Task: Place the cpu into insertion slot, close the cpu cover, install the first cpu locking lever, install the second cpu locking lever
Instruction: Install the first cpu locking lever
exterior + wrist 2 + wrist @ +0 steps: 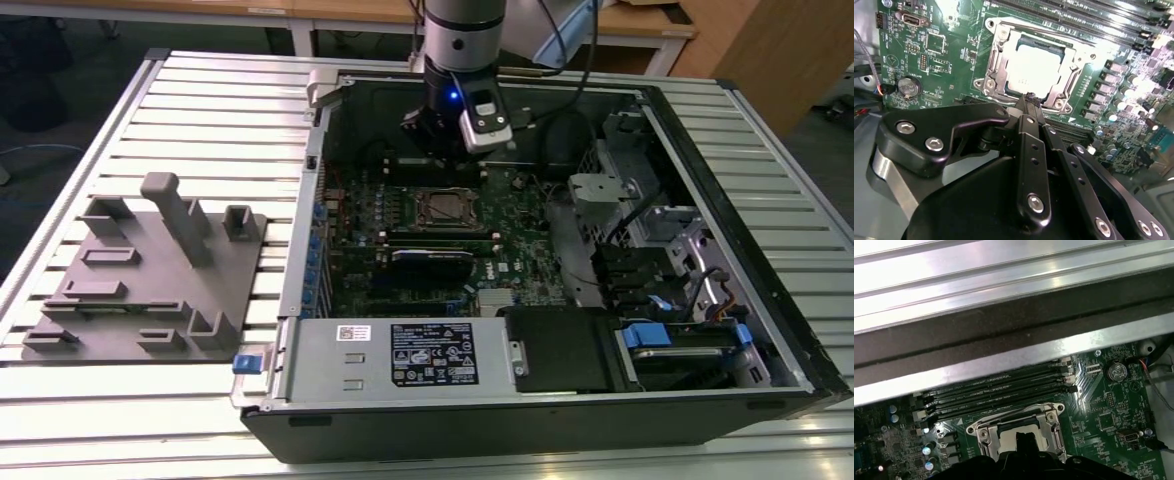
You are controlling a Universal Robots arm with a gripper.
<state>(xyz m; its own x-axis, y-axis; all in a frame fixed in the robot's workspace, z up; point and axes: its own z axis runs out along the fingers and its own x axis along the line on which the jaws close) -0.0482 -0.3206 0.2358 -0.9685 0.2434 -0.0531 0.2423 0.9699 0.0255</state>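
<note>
The cpu (1033,70) is a pale silvery square lying in the insertion slot (447,208) near the middle of the green board. The cpu cover (998,54), a silver frame, lies flat around the chip, whose top shows through its window. A thin wire lever (1054,36) runs along one side of the socket. My gripper (1028,97) hovers just off the socket's edge, its black fingers shut together with nothing between them. In the first wrist view the gripper (1022,436) overlaps the slot (985,432). In the exterior view the gripper (430,150) hangs over the board's far side.
The open computer case (747,240) surrounds the board with tall walls. Long black memory slots (999,390) lie beside the socket. A coin battery (908,86), a black card (430,262) and the power supply (400,350) are nearby. A grey fixture (147,270) stands at the exterior view's left.
</note>
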